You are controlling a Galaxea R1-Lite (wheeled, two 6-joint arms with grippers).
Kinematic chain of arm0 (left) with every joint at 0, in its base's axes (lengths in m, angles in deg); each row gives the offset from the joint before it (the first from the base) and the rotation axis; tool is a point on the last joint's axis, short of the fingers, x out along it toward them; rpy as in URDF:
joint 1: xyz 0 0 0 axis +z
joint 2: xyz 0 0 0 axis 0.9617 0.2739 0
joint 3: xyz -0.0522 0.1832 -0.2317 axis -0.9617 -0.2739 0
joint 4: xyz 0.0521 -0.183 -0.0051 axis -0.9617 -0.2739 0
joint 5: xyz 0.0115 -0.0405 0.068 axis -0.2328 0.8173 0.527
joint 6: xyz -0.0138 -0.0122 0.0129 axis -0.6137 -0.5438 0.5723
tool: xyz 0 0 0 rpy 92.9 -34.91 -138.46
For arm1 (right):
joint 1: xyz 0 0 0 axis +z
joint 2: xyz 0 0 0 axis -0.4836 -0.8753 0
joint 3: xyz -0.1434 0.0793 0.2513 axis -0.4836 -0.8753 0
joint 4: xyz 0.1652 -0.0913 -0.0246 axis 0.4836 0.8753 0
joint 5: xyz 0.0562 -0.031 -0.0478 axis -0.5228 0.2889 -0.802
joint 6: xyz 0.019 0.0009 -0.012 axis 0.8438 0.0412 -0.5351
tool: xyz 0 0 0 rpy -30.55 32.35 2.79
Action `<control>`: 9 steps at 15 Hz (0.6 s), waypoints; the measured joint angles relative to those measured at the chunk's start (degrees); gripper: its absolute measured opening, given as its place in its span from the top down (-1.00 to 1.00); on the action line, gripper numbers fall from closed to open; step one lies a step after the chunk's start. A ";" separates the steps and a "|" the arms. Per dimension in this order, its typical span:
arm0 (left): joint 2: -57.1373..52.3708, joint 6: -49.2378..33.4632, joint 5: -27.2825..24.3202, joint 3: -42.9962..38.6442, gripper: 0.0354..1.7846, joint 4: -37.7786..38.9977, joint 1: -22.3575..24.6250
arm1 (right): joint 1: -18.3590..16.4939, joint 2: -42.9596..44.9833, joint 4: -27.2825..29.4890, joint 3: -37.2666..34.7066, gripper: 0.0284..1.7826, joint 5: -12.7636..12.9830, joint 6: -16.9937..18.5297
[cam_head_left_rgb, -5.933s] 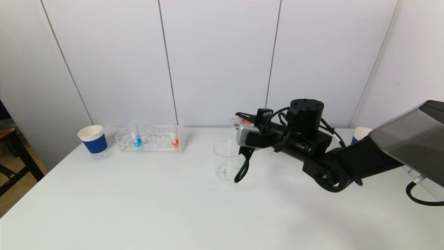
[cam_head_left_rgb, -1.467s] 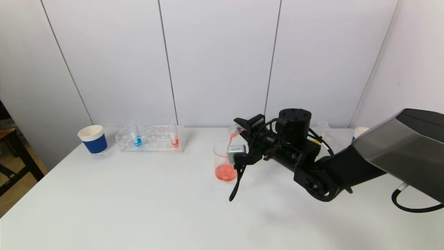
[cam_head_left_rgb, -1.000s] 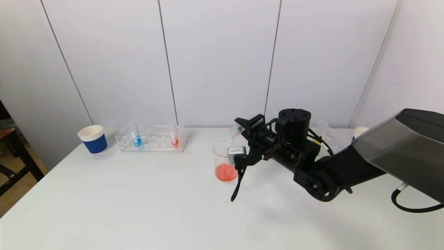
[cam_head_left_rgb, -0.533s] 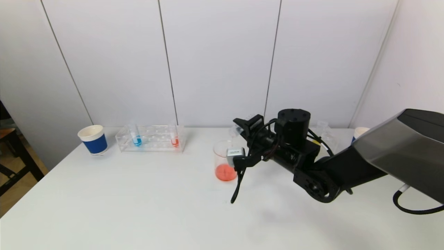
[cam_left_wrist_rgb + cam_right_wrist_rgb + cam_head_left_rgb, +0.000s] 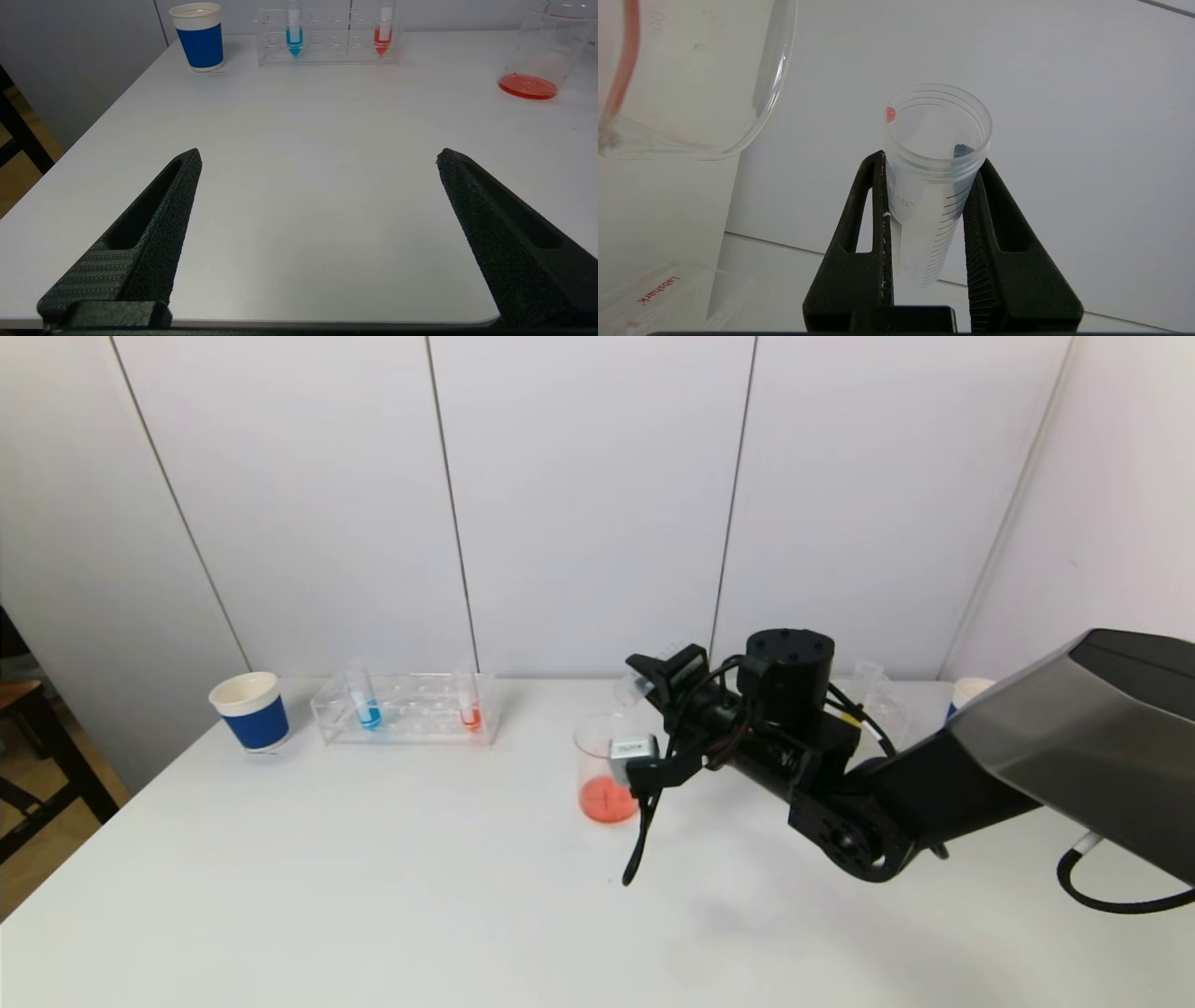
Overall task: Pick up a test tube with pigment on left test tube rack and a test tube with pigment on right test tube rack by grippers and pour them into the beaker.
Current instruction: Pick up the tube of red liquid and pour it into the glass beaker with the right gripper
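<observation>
Test tube (image 5: 934,154) in right end effector (image 5: 930,161) above beaker (image 5: 603,775)

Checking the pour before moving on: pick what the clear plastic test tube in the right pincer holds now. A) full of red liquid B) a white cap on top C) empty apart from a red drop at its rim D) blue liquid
C: the clear plastic test tube clamped in the right pincer looks empty apart from one red drop at its rim, and red liquid lies in the clear glass beaker.
</observation>
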 joint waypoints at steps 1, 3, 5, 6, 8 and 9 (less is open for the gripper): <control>0.00 0.00 0.00 0.00 -0.98 0.00 0.00 | 0.00 -0.04 0.00 -0.02 0.47 0.00 -0.48; 0.00 0.00 -0.02 0.00 -0.98 0.00 0.00 | 0.04 -0.15 0.00 -0.02 0.47 -0.02 -1.16; 0.00 0.00 -0.02 0.00 -0.98 0.02 0.00 | 0.12 -0.20 0.00 0.00 0.47 0.02 -1.96; 0.00 0.02 -0.05 0.00 -0.98 -0.02 0.00 | 0.17 -0.20 0.00 0.06 0.47 0.06 -2.65; 0.00 0.00 -0.02 0.00 -0.98 -0.02 0.00 | 0.20 -0.30 0.00 0.17 0.47 0.06 -3.75; 0.00 0.00 -0.02 0.00 -0.98 0.00 0.00 | 0.20 -0.37 0.00 0.24 0.47 0.06 -4.23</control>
